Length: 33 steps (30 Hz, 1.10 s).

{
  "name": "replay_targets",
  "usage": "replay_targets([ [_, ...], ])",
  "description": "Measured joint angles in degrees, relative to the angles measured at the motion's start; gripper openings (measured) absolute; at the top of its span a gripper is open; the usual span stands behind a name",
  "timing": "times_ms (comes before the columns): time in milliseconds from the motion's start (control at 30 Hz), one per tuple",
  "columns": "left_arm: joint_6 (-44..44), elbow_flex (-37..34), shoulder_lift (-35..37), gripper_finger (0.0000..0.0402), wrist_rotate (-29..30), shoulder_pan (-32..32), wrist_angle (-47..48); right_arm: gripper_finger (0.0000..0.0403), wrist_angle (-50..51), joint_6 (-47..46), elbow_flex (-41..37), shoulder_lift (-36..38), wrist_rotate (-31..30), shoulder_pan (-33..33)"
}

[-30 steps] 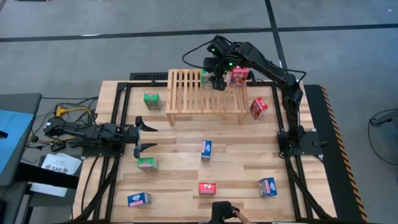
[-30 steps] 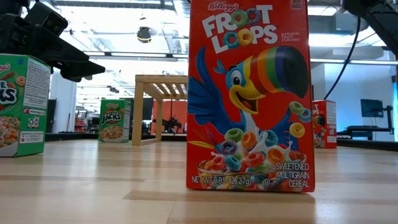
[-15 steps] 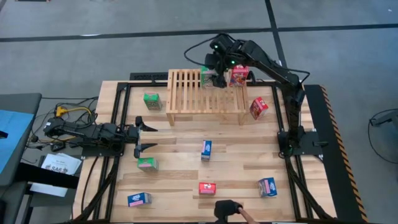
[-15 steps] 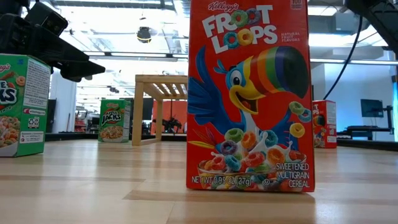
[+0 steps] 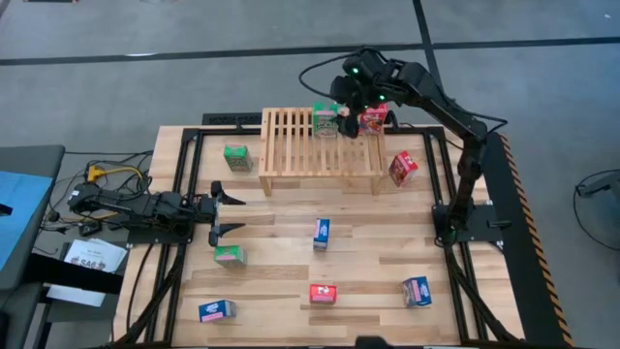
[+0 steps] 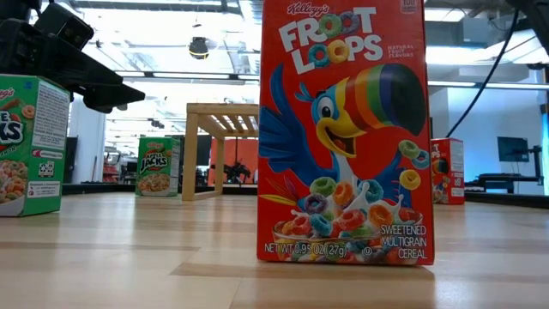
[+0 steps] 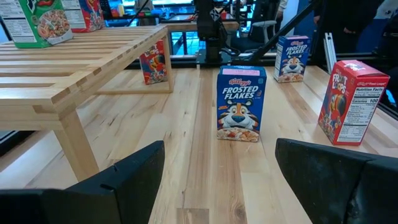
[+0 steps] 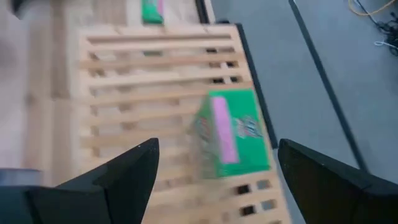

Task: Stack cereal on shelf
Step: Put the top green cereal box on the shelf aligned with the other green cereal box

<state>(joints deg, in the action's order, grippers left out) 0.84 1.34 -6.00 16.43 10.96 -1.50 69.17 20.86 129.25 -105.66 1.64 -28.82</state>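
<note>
The red box [image 6: 345,133] closest to the low camera reads "Kellogg's Froot Loops, Natural Fruit Flavors, Sweetened Multigrain Cereal, Net Wt 0.95 oz (27 g)", with a toucan over a bowl of coloured rings. In the left wrist view a blue box [image 7: 240,104] reads "Kellogg's Frosted Flakes" above a tiger; another blue one [image 7: 292,58] stands behind it, and a red box [image 7: 349,101] shows its Nutrition Facts panel. Green boxes [image 6: 155,166] read "Jacks".

All are small, glossy, rectangular cardboard cartons on a tabletop [image 5: 271,252] of pale wood planks in a black metal frame.

The shelf [image 5: 291,145] is light wood, its top made of parallel slats with gaps, and it stands at the tabletop's far edge. A green box [image 5: 325,121] and a red one [image 5: 373,119] stand at the middle and right end of the shelf's far edge, near each other. Seven boxes are on the planks: a green one off the shelf's left end, a red one off its right end, the rest spread toward the near edge with open plank between them.

The right gripper [image 5: 347,104] hangs above the gap between the two shelved boxes, its fingers [image 8: 118,180] apart and empty. The left gripper [image 5: 225,213] waits at the left edge, fingers apart.
</note>
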Motion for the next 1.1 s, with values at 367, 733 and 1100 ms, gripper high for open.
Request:
replay_targets([
  [367, 0.00, -0.01, 0.00, 0.0298, 0.00, 0.00, 0.00, 0.0354, -0.96, -6.05, 0.00, 2.76, 4.09, 6.67],
  [733, 0.00, 0.00, -0.02, 0.0298, 0.00, 0.00, 0.00, 0.0354, -6.73, -11.33, -9.36, 8.25, 1.78, 10.13],
  [1100, 0.00, 0.00, 0.00, 0.0298, 0.01, 0.00, 0.00, 0.0354, -35.48, -18.31, -51.35, 35.81, -4.81, 14.73],
])
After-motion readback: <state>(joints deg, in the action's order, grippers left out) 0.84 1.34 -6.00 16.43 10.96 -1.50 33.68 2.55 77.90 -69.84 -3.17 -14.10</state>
